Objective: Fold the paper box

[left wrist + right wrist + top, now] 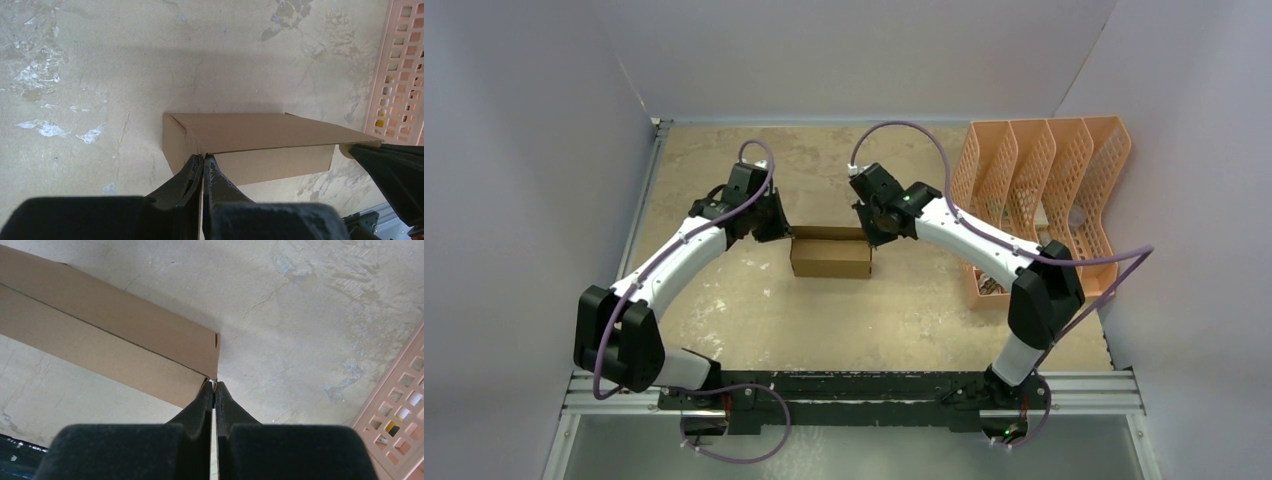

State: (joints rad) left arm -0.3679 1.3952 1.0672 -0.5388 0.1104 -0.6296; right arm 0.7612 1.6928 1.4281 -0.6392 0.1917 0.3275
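Jaws of the left gripper (202, 157) are pressed together, tips touching the near corner of the paper box (250, 132) where the lid edge meets the side wall. Jaws of the right gripper (214, 385) are pressed together too, tips right at the box's other near corner. I see a thin pale line between each pair of fingers, and I can't tell if that is a sliver of card being nipped or just table showing through.

From the top camera the box sits open-topped in the middle of the table (824, 320), long axis running 9 to 3 o'clock. The left gripper is at its 9 o'clock end and the right gripper at its 3 o'clock end, so neither arm is nearer and each owns one end.

In the left wrist view the box runs from the tips toward 3 o'clock. In the right wrist view it runs from the tips toward 10 o'clock. The orange file organizer (1044, 190) stands well apart at 3 o'clock.

My read: the fold is nearly done, and whatever comes next depends on both tips working the two ends evenly so the box doesn't skew.
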